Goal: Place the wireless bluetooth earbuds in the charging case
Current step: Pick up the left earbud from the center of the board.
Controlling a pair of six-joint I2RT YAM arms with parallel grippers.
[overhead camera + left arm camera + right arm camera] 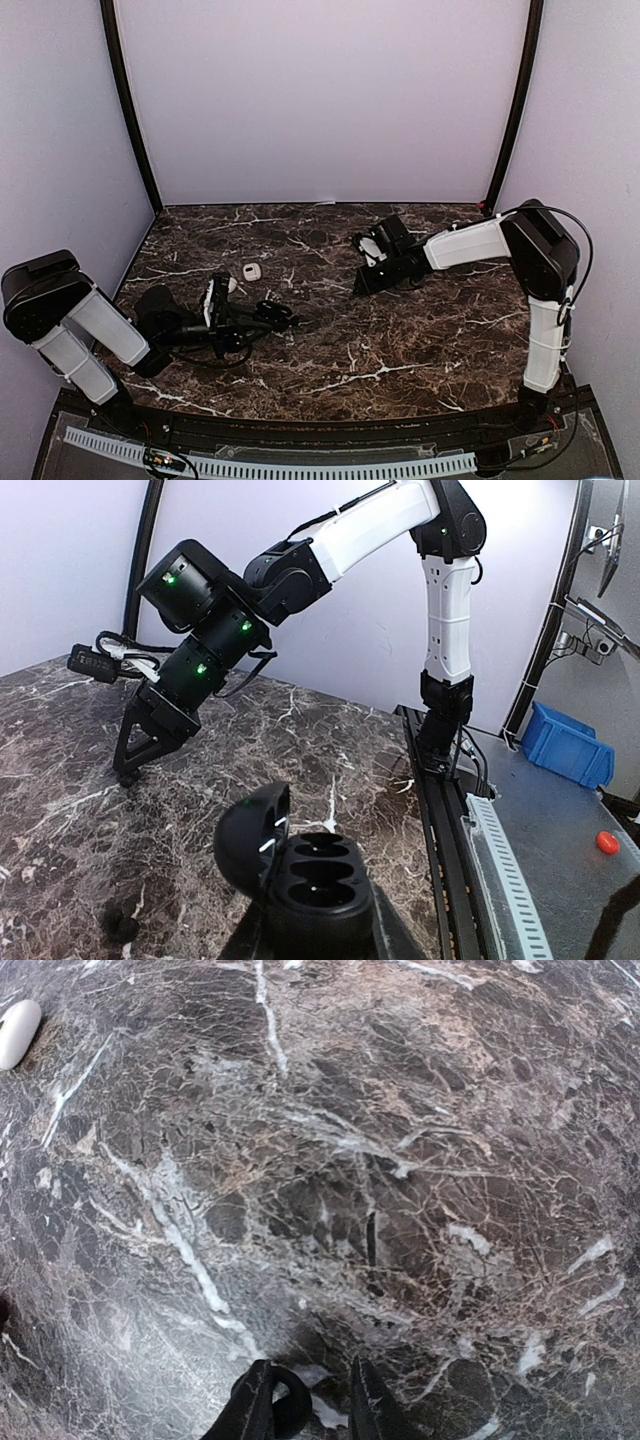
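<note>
Black pebble-shaped plastic charging case (318, 885) nearest the left wrist lens, lid hinged open, two wells, both empty. Left gripper (266, 320) looks clamped on its base, near left of the brown marble table (420, 340). Small dark lump (120, 925) on the marble beside it, possibly a black earbud; too blurred to say. Just beyond: one white pebble-like closed case (252, 271) and one smaller white piece (232, 284), unidentified. Right gripper (312, 1390) well apart, far right, tips down at the table, narrow gap. Dark rounded bit (292, 1412) lies against one finger; pinched or not, cannot tell. Risks: a tiny bud slipping from the pads in transit; a stem misaligned with its well; arms crowding and knocking the case askew. Count: two cases, two arms, no earbud surely identified.
</note>
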